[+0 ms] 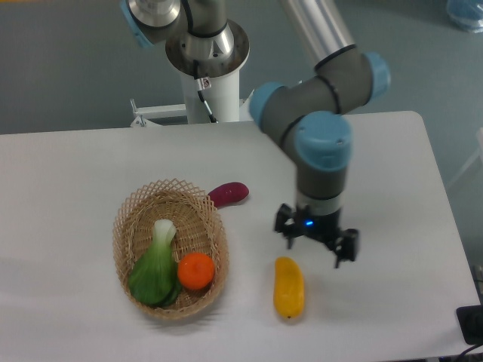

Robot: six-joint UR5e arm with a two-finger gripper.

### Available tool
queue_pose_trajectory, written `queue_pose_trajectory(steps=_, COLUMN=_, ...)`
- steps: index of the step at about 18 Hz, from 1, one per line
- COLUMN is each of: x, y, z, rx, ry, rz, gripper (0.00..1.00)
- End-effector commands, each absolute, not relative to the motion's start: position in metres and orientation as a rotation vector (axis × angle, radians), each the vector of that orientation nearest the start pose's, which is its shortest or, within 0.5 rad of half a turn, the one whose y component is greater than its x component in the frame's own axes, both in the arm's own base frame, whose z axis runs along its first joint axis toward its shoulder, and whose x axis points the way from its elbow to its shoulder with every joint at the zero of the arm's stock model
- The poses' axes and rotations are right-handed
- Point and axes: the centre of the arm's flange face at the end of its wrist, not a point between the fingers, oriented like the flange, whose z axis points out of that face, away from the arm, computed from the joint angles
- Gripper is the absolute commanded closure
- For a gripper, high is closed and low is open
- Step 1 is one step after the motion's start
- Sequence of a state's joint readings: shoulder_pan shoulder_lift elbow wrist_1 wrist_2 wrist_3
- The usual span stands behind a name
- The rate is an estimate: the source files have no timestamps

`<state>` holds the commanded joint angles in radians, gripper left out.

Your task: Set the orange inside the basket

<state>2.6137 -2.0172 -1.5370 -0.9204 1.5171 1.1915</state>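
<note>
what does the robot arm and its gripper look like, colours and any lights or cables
The arm is built of grey cylindrical joint housings with light blue end caps and a polished silver tube link. It stands on a round silver and white base, where a thin dark cable hangs down. The gripper is black with two short fingers, and a small blue light glows on its body.
</note>
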Motion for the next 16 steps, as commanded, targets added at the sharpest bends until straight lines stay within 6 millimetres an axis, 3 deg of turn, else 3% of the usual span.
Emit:
queue_pose_trajectory(steps=3, x=-0.528, y=0.424, z=0.314, rx=-2.972, ry=0.346, rz=0.291, gripper=0.00)
queue_pose_trajectory(steps=6, x=-0.541, y=0.406, z=0.314, rx=-2.982, ry=0.361, rz=0.297, gripper=0.00)
queue_pose_trajectory(steps=9, x=-0.545, y=0.401, z=0.316, rx=-2.979, ry=0.448, rz=0.310, gripper=0.00)
queue_pose_trajectory(steps=16, x=-0.542, y=0.399, z=0.312, rx=-2.983, ry=0.458, rz=0.301, gripper=0.00)
